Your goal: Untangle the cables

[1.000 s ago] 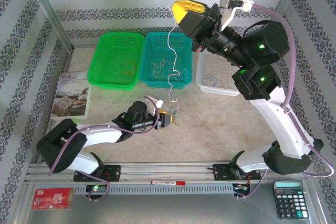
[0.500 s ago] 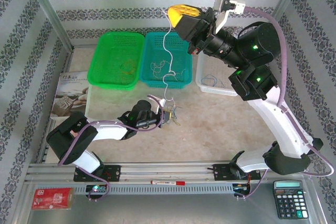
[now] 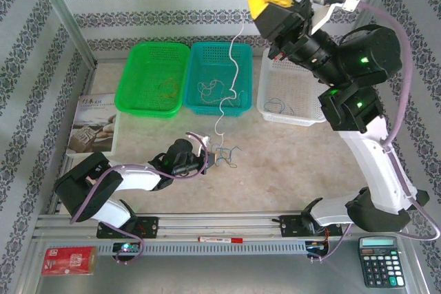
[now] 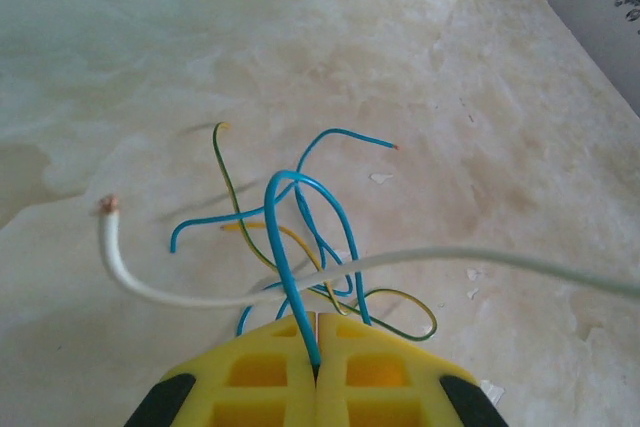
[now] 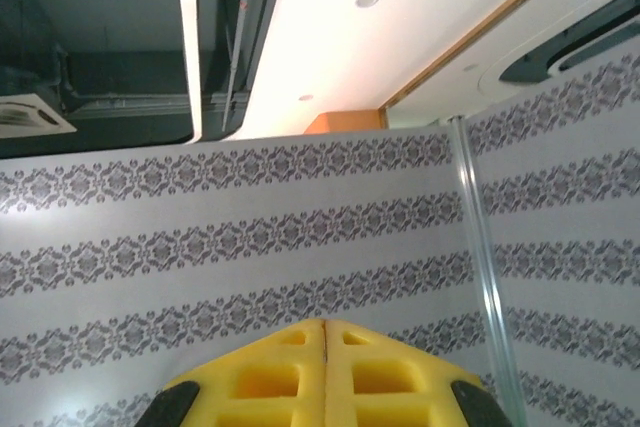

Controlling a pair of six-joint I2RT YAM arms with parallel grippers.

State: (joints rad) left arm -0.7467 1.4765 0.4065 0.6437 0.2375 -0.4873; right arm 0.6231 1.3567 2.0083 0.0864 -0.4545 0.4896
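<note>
A small tangle of cables (image 3: 226,154) lies on the table in front of my left gripper (image 3: 209,158). In the left wrist view my left gripper (image 4: 317,319) is shut on a blue cable (image 4: 282,247) that loops up out of the tangle. A yellow-green cable (image 4: 405,297) lies curled under it. A white cable (image 4: 180,294) crosses over both, its bare end free at the left. In the top view this white cable (image 3: 234,74) hangs from my raised right gripper (image 3: 253,1) down to the tangle. My right gripper (image 5: 325,325) is shut and points at the back wall.
Three baskets stand at the back: green (image 3: 153,45), teal (image 3: 219,45) and white (image 3: 293,120), each with thin wire inside. A booklet (image 3: 93,125) lies at the left. A calculator (image 3: 380,261), a pen (image 3: 220,239) and a red packet (image 3: 69,261) lie on the front rail.
My left gripper has shut on the blue cable in the tangle. My right gripper has swung right and higher, drawing the white cable with it.
</note>
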